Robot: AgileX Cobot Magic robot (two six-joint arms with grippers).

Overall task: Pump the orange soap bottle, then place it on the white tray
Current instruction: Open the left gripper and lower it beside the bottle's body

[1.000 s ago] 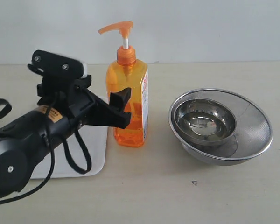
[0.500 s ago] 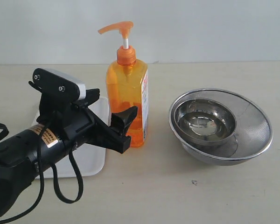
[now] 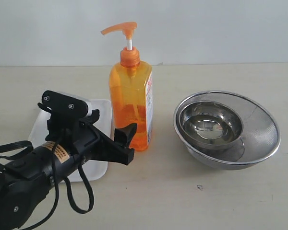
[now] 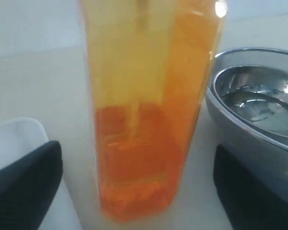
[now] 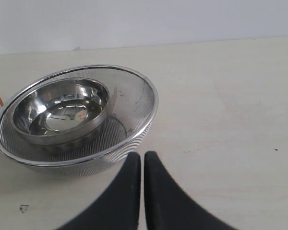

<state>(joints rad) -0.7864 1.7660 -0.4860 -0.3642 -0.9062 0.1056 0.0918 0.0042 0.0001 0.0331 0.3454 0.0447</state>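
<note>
Left gripper (image 3: 113, 125) is spread wide, holding nothing; it sits around the middle of the orange soap bottle (image 3: 130, 108), one finger on each side; the left wrist view shows table on both sides of the bottle (image 4: 144, 120), so no contact yet.

Bottle stands upright on the table, just beside the white tray (image 3: 37, 132), not on it; steel bowls (image 3: 225, 127) are near on its other side. Pump head is up with white stem showing; can't tell from that whether it has been pressed.

Right gripper (image 5: 142, 167) has its fingers pressed together and empty; parked by the bowls, well clear of the pump.

My read: left arm is lining up a steadying grasp. To do it well:
- centre the bottle between the fingers before closing; it looks slightly off-centre in the wrist view, though the lens is too close to be sure
- land the pads on the flat faces, not the corners; thin plastic, so moderate squeeze
- the grip point is around the middle of a tall bottle; go no lower, tip risk otherwise
- hold firm while the closed right gripper pushes straight down on the pump head
- then lift clear of the tray rim; set down flat; release
</note>
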